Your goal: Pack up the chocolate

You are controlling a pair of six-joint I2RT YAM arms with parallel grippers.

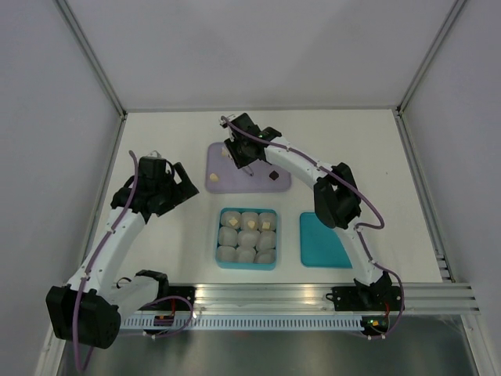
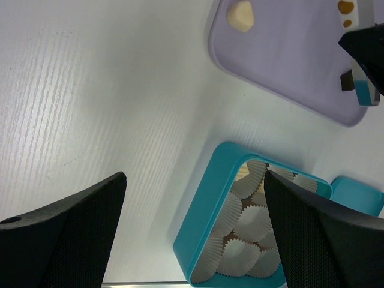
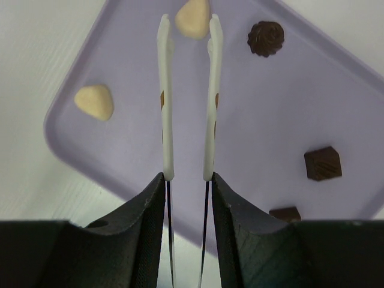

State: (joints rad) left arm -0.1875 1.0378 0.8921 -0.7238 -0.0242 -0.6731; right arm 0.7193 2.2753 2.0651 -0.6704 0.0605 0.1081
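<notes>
Chocolate pieces lie on the flat lavender tray [image 1: 252, 182] [image 3: 252, 108]. In the right wrist view there are two cream pieces [image 3: 94, 101] [image 3: 193, 18] and three dark ones, a rosette [image 3: 266, 38], a square [image 3: 323, 163] and one half hidden [image 3: 285, 213]. My right gripper [image 3: 188, 24] [image 1: 237, 157] hangs over the tray. Its long white tips stand on either side of the far cream piece, with a small gap at the left tip. My left gripper [image 2: 193, 177] [image 1: 174, 186] is wide open and empty, left of the teal box [image 1: 221, 237] [image 2: 207, 210].
The teal box holds several white paper cups [image 1: 246, 254]; some cups in its far row hold small cream pieces [image 1: 253, 224]. A teal lid [image 1: 323, 240] lies right of the box. White walls enclose the table on three sides.
</notes>
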